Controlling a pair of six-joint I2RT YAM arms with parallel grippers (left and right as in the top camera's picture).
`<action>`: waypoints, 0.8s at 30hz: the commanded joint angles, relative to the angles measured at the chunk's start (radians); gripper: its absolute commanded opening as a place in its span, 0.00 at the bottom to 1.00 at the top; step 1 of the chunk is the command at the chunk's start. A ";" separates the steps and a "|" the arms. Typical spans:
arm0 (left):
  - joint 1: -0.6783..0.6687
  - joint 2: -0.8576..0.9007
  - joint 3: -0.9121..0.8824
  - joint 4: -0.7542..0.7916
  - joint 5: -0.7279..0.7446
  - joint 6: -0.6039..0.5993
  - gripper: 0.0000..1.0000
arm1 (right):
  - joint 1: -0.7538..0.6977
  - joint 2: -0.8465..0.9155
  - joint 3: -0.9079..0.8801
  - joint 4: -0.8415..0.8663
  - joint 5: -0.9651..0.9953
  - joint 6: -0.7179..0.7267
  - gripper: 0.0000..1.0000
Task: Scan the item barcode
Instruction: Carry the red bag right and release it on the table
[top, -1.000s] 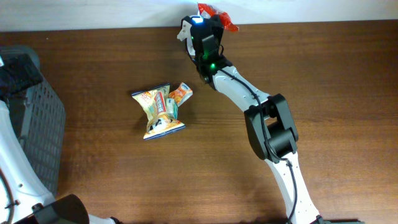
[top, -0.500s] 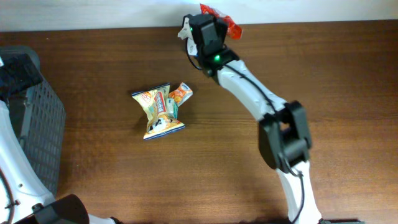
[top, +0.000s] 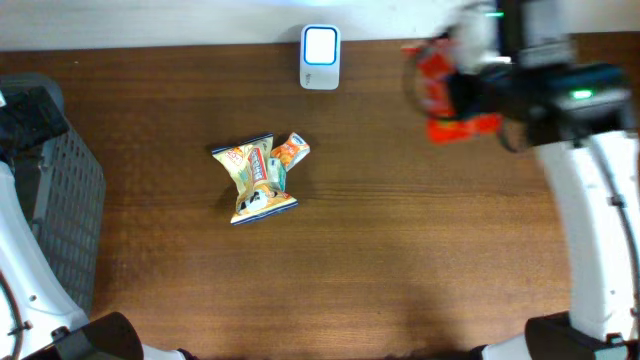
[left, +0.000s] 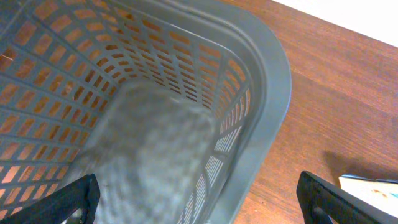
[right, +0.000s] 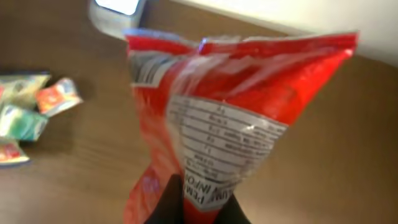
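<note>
A red snack bag (top: 438, 92) with a white nutrition panel hangs off the table at the back right, blurred by motion. My right gripper (top: 480, 88) is shut on it. In the right wrist view the red bag (right: 230, 99) fills the frame, pinched at its lower end by my right gripper (right: 202, 208). The white barcode scanner (top: 320, 57) stands at the back centre with its screen lit, left of the bag; the scanner (right: 115, 12) shows at the top left of the wrist view. My left gripper (left: 199, 208) is open above the grey basket (left: 273, 93).
A small heap of yellow and orange snack packets (top: 258, 178) lies left of centre on the brown wooden table (top: 400, 260); the packets (right: 31, 112) also show at the left of the right wrist view. The grey mesh basket (top: 65, 210) stands at the left edge.
My right arm has swung from the scanner at the back centre to the right, carrying the red bag. The scanner is now uncovered. The left arm has not moved.
</note>
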 joint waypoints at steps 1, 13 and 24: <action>0.003 -0.003 0.000 0.001 0.000 0.015 0.99 | -0.184 0.044 -0.049 -0.034 -0.198 0.116 0.04; 0.003 -0.003 0.000 0.001 0.000 0.015 0.99 | -0.485 0.239 -0.654 0.440 -0.320 0.154 0.04; 0.003 -0.003 0.000 0.001 0.000 0.015 0.99 | -0.503 0.229 -0.565 0.283 -0.250 0.194 0.72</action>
